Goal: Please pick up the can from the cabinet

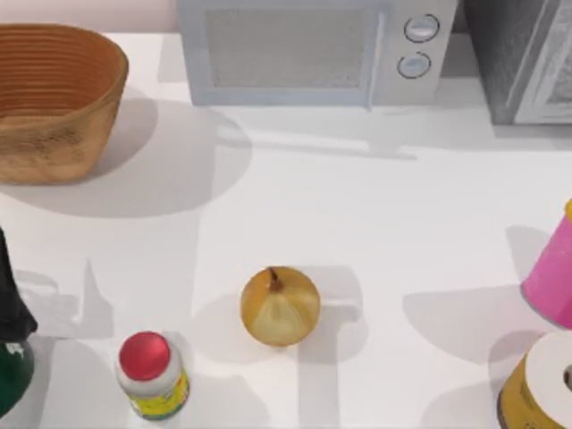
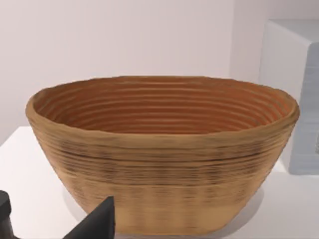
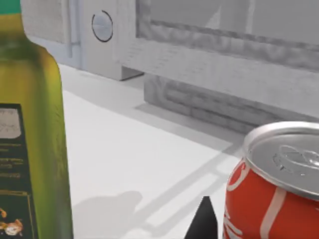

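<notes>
One ribbed woven oval basket (image 2: 164, 149)

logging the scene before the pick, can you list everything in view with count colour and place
basket: 1, tan wicker, table's far left
microwave: 1, white, far edge, centre
cabinet: 1, grey, far right corner
onion: 1, yellow-brown, near centre
bottle with red cap: 1, white and yellow label, near edge left of the onion
dark green object: 1, near left edge, cropped
pink container: 1, right edge
white-topped yellow container: 1, near right corner
can: 1, red with silver lid, on the table before the cabinet, right wrist view
green bottle: 1, beside the can
left tool fingers: dark, facing the basket
right tool fingers: dark, beside the can
</notes>
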`<action>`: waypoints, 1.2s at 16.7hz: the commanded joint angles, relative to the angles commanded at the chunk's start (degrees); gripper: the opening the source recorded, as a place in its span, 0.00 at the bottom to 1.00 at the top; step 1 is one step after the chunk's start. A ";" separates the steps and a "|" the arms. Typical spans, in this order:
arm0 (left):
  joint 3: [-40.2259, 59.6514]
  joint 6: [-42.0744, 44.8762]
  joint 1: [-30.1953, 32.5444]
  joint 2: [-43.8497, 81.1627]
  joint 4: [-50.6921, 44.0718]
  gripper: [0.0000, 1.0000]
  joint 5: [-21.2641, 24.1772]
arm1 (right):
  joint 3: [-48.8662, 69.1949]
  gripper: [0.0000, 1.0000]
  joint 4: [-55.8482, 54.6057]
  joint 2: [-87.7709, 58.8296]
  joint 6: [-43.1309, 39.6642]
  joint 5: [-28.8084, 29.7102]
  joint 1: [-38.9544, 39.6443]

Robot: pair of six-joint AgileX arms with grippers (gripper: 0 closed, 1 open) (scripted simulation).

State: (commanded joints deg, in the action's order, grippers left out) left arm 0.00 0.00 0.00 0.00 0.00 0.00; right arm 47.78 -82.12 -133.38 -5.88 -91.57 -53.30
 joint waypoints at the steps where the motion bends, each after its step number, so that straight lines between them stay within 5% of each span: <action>1: 0.00 0.00 0.00 0.00 0.00 1.00 0.00 | -1.24 0.00 0.60 0.53 -0.67 -0.32 0.52; 8: 0.00 0.00 0.00 0.00 0.00 1.00 0.00 | -5.40 0.00 2.80 2.44 -3.38 -1.74 2.47; 20: 0.00 0.00 0.00 0.00 0.00 1.00 0.00 | -5.40 0.90 2.80 2.44 -3.38 -1.74 2.47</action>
State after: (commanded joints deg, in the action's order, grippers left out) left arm 0.00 0.00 0.00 0.00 0.00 0.00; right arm 42.38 -79.32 -130.94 -9.26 -93.31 -50.84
